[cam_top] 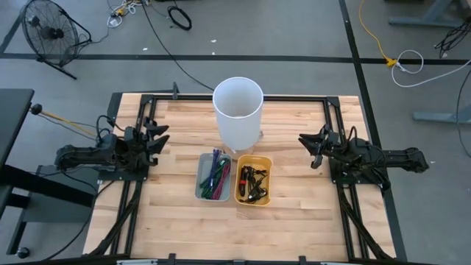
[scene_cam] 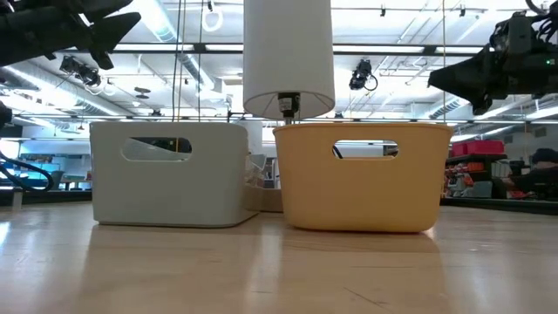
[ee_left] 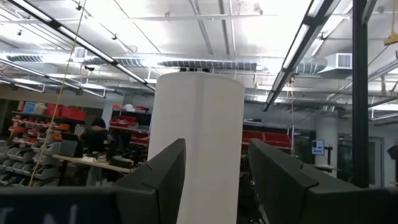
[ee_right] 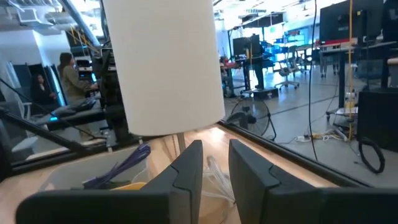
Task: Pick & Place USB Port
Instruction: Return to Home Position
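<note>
Both arms are clear of the bins: your left arm (cam_top: 88, 156) hangs at the 9 o'clock edge of the desk (cam_top: 294, 221), jaws parted and empty, and your right arm (cam_top: 383, 158) mirrors it at 3 o'clock, jaws a little apart, nothing in them. Centre desk, the gray bin (cam_top: 199, 193) holds purple cables (cam_top: 215, 175) with some green among them. Just beside it, at its 3 o'clock, the yellow bin (cam_top: 268, 199) holds the black cables (cam_top: 252, 184). At 12 o'clock from both bins stands a tall white cylinder (cam_top: 238, 103), upright.
</note>
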Action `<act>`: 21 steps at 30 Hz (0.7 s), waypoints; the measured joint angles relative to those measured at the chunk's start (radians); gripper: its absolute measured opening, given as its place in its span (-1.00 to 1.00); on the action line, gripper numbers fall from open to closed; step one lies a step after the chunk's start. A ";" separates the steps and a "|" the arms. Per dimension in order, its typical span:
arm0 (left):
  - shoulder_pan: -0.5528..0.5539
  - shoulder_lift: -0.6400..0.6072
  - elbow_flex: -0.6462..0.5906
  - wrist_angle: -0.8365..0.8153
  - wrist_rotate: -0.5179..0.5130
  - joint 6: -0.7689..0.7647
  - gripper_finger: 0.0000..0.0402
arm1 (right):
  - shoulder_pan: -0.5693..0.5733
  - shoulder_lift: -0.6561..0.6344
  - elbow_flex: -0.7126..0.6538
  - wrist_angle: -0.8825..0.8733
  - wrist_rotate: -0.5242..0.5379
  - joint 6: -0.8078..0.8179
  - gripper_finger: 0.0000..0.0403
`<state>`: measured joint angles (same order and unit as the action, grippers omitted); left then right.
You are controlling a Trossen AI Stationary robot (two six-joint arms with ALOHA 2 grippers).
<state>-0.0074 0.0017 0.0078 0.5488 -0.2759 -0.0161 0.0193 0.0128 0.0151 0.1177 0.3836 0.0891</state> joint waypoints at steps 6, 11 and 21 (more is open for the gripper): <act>0.025 0.000 0.000 0.001 0.000 0.000 -0.10 | 0.000 0.000 0.002 -0.044 -0.006 -0.087 -0.60; 0.080 0.000 0.000 0.001 0.000 0.000 -0.10 | 0.002 0.030 0.002 -0.080 -0.215 -0.124 -0.60; 0.122 0.000 0.000 0.001 0.000 0.000 -0.10 | 0.002 0.051 0.002 -0.114 -0.387 -0.107 -0.60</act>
<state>0.1150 0.0017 0.0075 0.5495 -0.2760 -0.0161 0.0208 0.0643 0.0174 0.0035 -0.0038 -0.0182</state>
